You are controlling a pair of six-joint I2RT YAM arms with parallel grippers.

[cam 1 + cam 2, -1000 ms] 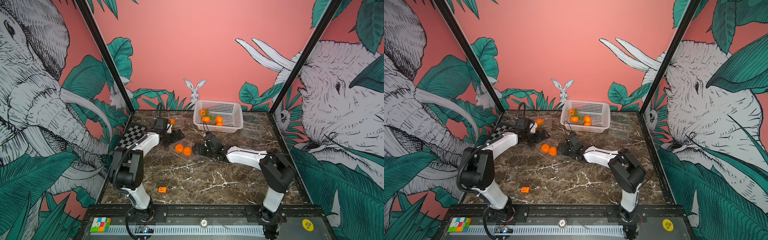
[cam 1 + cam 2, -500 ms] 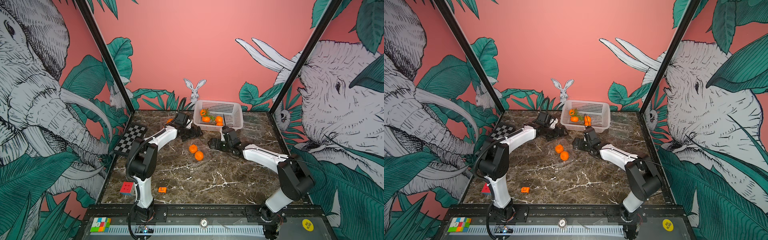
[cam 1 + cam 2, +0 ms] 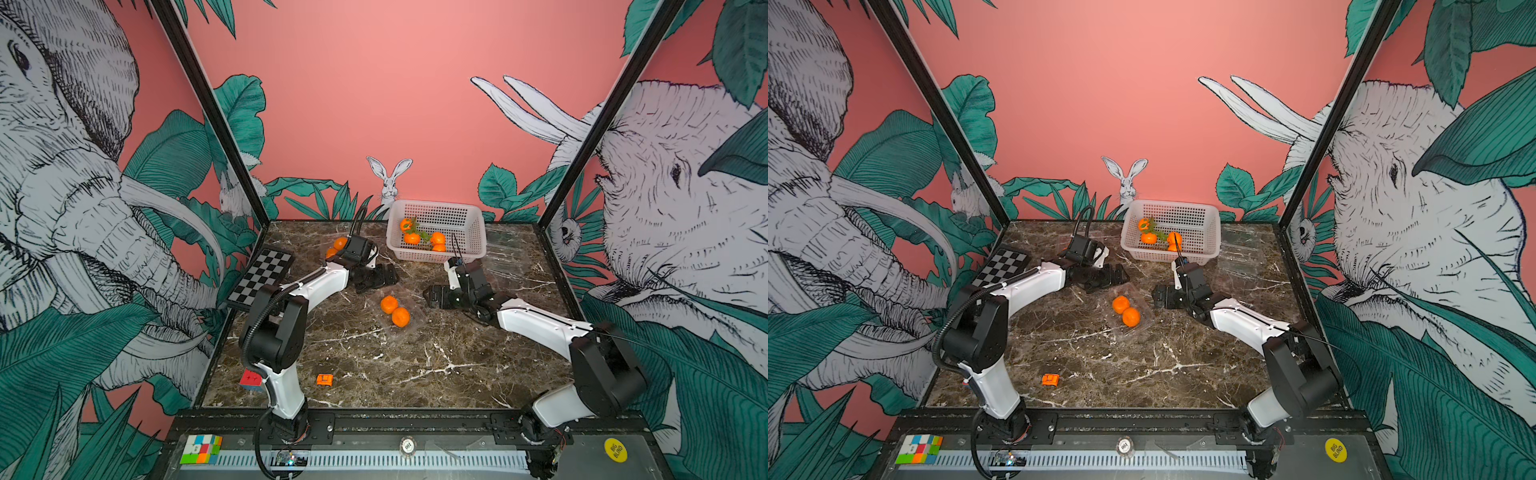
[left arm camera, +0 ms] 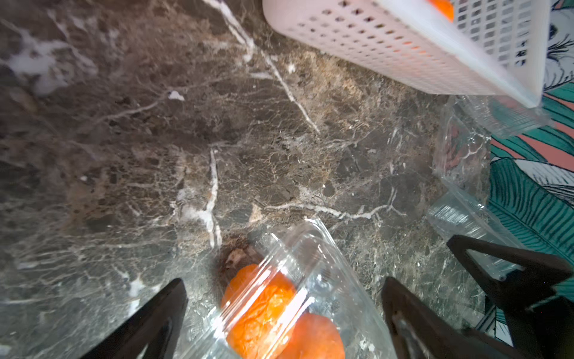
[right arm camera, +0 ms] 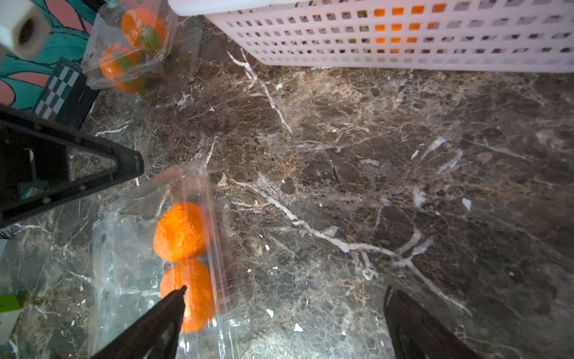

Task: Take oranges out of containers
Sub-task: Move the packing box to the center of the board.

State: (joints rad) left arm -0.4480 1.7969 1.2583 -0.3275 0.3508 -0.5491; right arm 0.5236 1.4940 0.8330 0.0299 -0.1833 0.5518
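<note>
Oranges [image 3: 389,304] [image 3: 1121,304], both top views: two small, round, bright-orange fruits, touching each other, inside a clear ribbed plastic clamshell container [image 3: 412,331] [image 3: 1144,328] at mid-table on the dark marble tabletop [image 3: 374,365]. Left gripper [image 3: 376,277] [image 3: 1106,276] low over the marble just beyond that container on its left, fingers spread, nothing between them. Right gripper [image 3: 434,297] [image 3: 1163,296] just beside the container on its right, fingers likewise spread and empty. White perforated plastic basket [image 3: 436,210] at the back, holding four more orange fruits [image 3: 411,238], green leaves among them. Further clear box with two leafy fruits [image 3: 340,243] behind the left wrist. Empty clear clamshells [image 3: 505,249] right of the basket. Small flat orange block [image 3: 324,379] near the front edge, well apart from everything else.

Left wrist view: black fingers [image 4: 149,323] wide apart, gripping nothing. Both oranges [image 4: 261,310] under clear plastic of the container [image 4: 313,245], seen between the fingertips. Contact not determinable. Basket wall [image 4: 403,46] beyond.

Right wrist view: black fingers [image 5: 149,326] wide apart, empty. One fingertip in front of the nearer of the two oranges [image 5: 180,231]. Touching or apart: cannot tell. Container [image 5: 124,248] lengthwise beside that finger. A finger of the left gripper [image 5: 77,174] just beyond the container. Leafy fruits [image 5: 130,46] in their box farther off, beside a black-and-white checkerboard [image 5: 62,90].
</note>
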